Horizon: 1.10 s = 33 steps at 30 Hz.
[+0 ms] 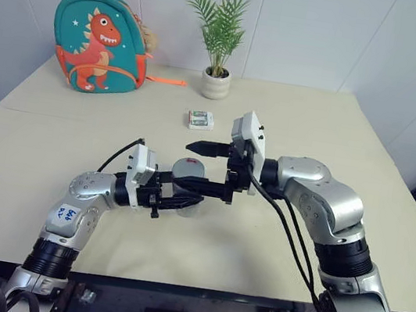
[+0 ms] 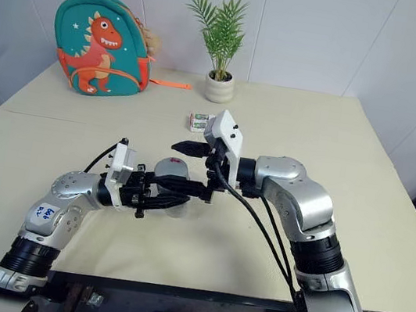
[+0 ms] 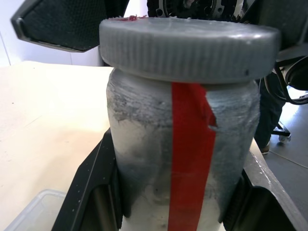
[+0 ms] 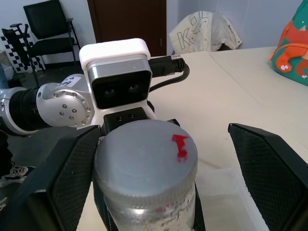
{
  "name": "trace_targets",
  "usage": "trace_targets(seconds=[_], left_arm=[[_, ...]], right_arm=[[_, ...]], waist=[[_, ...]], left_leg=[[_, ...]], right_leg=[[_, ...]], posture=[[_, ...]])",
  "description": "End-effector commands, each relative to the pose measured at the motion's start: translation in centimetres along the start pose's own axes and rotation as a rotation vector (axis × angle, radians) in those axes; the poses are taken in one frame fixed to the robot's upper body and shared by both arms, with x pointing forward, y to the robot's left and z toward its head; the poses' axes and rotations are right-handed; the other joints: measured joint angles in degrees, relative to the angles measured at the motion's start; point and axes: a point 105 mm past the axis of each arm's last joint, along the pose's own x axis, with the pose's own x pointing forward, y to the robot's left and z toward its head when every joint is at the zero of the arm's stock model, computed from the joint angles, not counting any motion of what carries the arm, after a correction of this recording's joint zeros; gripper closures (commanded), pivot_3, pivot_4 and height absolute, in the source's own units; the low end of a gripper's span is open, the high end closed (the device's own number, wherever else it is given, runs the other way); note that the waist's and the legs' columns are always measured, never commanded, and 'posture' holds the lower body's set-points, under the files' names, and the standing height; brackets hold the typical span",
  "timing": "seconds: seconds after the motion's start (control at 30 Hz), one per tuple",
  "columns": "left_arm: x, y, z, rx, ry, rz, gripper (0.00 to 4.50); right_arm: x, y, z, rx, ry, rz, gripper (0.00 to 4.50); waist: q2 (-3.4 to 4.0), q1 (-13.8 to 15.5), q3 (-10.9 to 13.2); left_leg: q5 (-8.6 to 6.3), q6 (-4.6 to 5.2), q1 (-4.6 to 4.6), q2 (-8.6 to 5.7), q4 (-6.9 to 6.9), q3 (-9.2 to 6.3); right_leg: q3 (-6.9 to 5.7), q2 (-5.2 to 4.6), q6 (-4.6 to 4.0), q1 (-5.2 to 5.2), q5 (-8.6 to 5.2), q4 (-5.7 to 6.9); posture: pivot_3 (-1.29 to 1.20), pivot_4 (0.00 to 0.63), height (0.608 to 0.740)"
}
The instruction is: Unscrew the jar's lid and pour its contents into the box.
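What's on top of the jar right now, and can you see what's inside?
The grey lid still sits on the jar, held by the left gripper. The contents cannot be seen through its frosted wall.

Handwritten characters on a white sticker on the left arm, not clearly readable. Large letters, roughly "K" and "L", on a white sheet behind the bench. Packet print too small to read.
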Motion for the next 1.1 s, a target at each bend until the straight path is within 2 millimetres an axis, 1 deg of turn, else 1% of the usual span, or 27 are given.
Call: trace_targets(seconds=[0.03,0.3,0.7,0.8,0.93,1.0,1.1], left_arm=[[0.1,-0.3,1.1,0.045,-0.028,-0.02,2.52],[0.0,-0.3,1.0,0.044,-0.026,-0.016,2.52],[0.0,-0.2,1.0,0.044,-0.026,-0.012,2.52],[0.0,-0.2,1.0,0.043,-0.026,-0.011,2.52],[0.0,-0.2,1.0,0.042,-0.027,-0.01,2.52],[0.0,-0.2,1.0,0.042,-0.028,-0.01,2.52],[0.0,-0.2,1.0,0.041,-0.03,-0.009,2.52]], right_arm=[[-1.9,-0.7,1.0,-0.046,-0.029,-0.045,0.04],[-3.1,-0.9,0.9,-0.035,-0.025,-0.042,0.04],[-3.8,-1.7,1.0,-0.028,-0.04,-0.076,0.04],[-3.7,-0.9,1.9,-0.011,-0.083,-0.023,0.04],[-2.7,1.3,2.8,0.015,-0.123,0.087,0.04],[-2.0,2.1,2.8,0.02,-0.129,0.116,0.04],[-1.1,2.4,2.6,0.02,-0.111,0.12,0.04]], waist=[[0.0,0.0,0.0],[0.0,0.0,0.0],[0.0,0.0,0.0],[0.0,0.0,0.0],[0.0,0.0,0.0],[0.0,-0.1,0.0],[0.0,0.0,0.0]], left_leg=[[0.0,0.0,0.0,0.0,0.0,0.0],[0.0,0.0,0.0,0.0,0.0,0.0],[0.0,0.0,0.0,0.0,0.0,0.01],[0.0,0.0,0.0,0.0,0.0,0.01],[0.0,0.0,0.0,0.01,-0.01,0.0],[0.0,0.0,0.0,0.02,-0.01,0.0],[0.0,0.0,0.01,0.02,0.01,0.0]], right_leg=[[0.0,0.0,0.0,0.0,0.0,0.0],[0.0,0.0,0.0,0.0,0.0,-0.01],[0.0,0.0,0.0,0.0,0.0,-0.01],[0.0,0.01,0.0,0.0,0.0,-0.01],[0.0,0.01,0.0,0.0,0.0,-0.01],[0.0,0.01,0.0,0.0,0.0,-0.01],[0.0,0.01,0.0,0.0,0.0,0.01]], posture=[[0.0,0.15,0.74],[0.0,0.15,0.74],[0.0,0.15,0.74],[0.0,0.15,0.74],[0.0,0.15,0.74],[0.0,0.15,0.74],[0.0,0.15,0.74]])
